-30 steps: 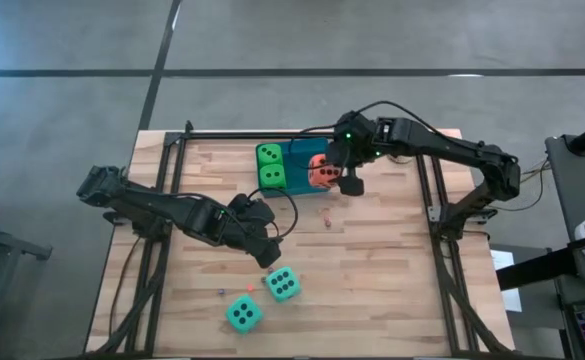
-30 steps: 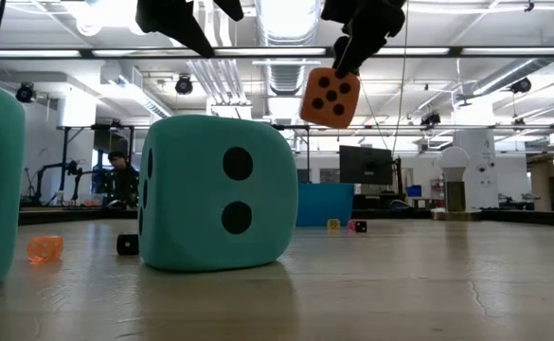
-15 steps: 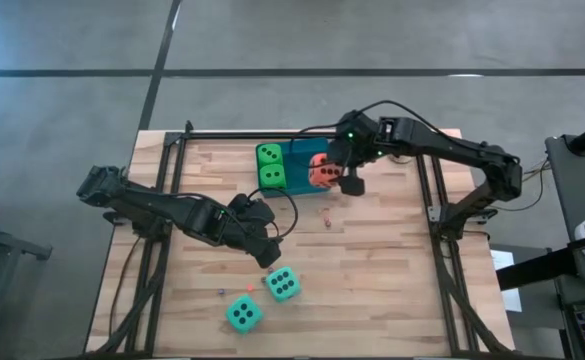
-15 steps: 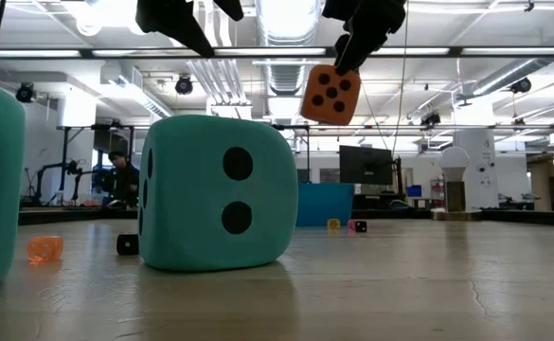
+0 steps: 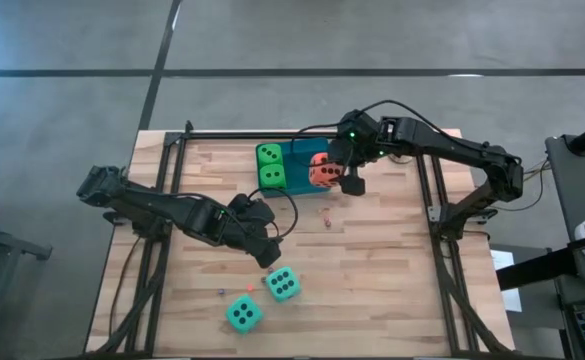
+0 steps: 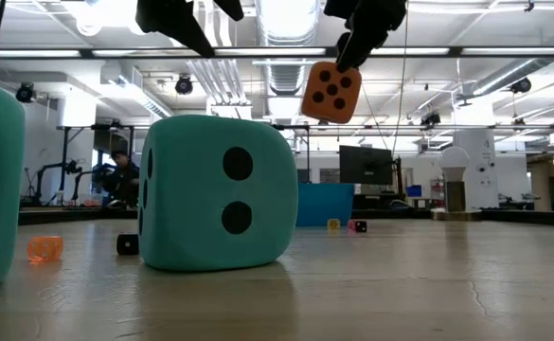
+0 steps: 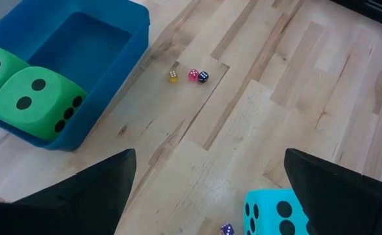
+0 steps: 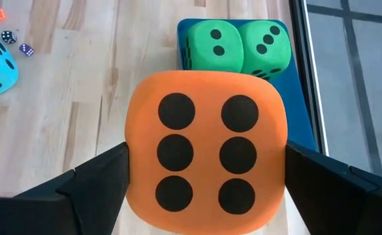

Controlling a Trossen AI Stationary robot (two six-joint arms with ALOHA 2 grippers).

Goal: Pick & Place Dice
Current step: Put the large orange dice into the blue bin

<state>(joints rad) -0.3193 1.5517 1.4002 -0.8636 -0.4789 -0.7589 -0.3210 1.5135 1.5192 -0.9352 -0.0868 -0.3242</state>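
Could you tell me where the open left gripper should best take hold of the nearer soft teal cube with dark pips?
Grip the teal cube across two opposite flat side faces, coming straight down; it sits flat on the wooden table, apart from the other teal cube, beside the left gripper.

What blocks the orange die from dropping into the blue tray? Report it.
Nothing visible does. The right gripper holds the orange die above the blue tray; the two green dice fill its other end, leaving room beside them.

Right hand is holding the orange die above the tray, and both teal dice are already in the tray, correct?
Not quite. The two dice in the blue tray are green, as the right wrist view shows. The teal dice lie on the table. The right hand does hold the orange die.
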